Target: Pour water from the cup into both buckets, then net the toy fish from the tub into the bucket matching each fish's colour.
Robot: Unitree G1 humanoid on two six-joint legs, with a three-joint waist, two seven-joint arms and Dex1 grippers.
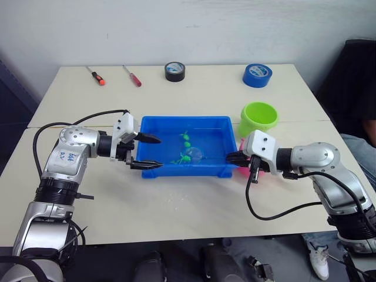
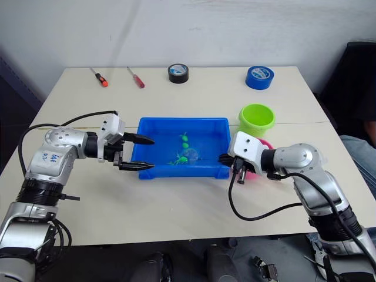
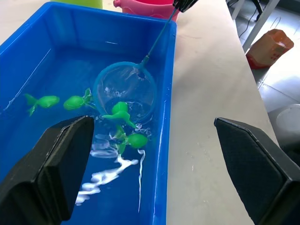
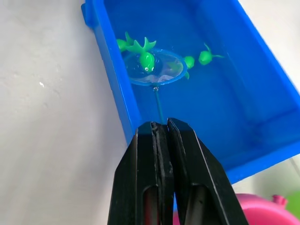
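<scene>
My right fingers (image 4: pixel 161 140) are pinching together on the thin handle of the net (image 4: pixel 154 68), at the tub's (image 1: pixel 154 124) right end in the middle of the head view. The handle's long axis is running from those fingers leftward over the rim, down to the hoop lying in the water. One green fish (image 4: pixel 146 58) is sitting on the mesh, with more green fish (image 3: pixel 75 102) just beside the hoop. My left fingers (image 1: pixel 148 152) are hanging apart and empty over the tub's left end. The green bucket (image 1: pixel 259 117) is standing above and right of my right hand in the frame, the pink bucket (image 3: pixel 145 8) half hidden behind that hand; I judge the right arm nearer both. The bench (image 1: pixel 194 205) around is lying pale and bare, tape rolls and screwdrivers along its top edge.
</scene>
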